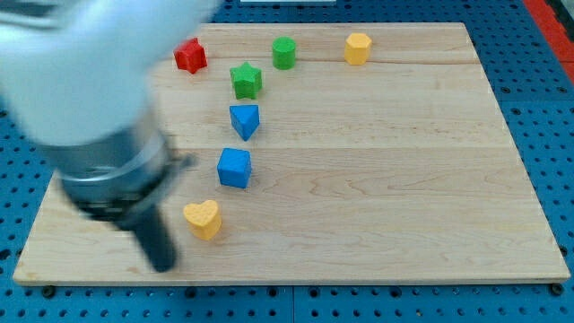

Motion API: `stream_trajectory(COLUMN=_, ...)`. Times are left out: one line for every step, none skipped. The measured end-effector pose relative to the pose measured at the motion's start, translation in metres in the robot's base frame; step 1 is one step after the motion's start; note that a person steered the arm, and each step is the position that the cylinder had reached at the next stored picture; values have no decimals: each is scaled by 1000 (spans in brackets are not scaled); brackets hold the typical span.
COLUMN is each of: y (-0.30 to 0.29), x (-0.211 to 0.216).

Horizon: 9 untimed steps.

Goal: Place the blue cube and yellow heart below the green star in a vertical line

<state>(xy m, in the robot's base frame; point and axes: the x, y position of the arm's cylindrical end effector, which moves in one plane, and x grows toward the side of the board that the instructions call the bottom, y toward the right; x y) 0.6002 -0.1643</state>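
Even, bright lighting; soft short shadows are cast. The arm (99,108) is blurred; blocks are rendered sharp.

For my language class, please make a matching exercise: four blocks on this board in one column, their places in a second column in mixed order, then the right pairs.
Column 1:
1. red block
2. yellow heart
3. blue cube
4. yellow block

Column 2:
A. just right of my tip
B. top right of the view
C. between the blue wedge and the heart
D. left of the green star

Pairs: 1-D, 2-A, 3-C, 4-B
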Motion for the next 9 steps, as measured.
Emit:
stream_trajectory(y=-31, x=0)
stream_trajectory(y=-2, x=-12)
stream_trajectory(y=27, x=-34)
stream_trajectory(y=34, x=-36)
stream_trajectory(y=56, x=-36)
stream_trajectory(y=73, x=-36)
stream_trajectory(y=37, x=-50)
stream_trajectory(y=-9, x=-83)
stream_trajectory(y=2, x=-91)
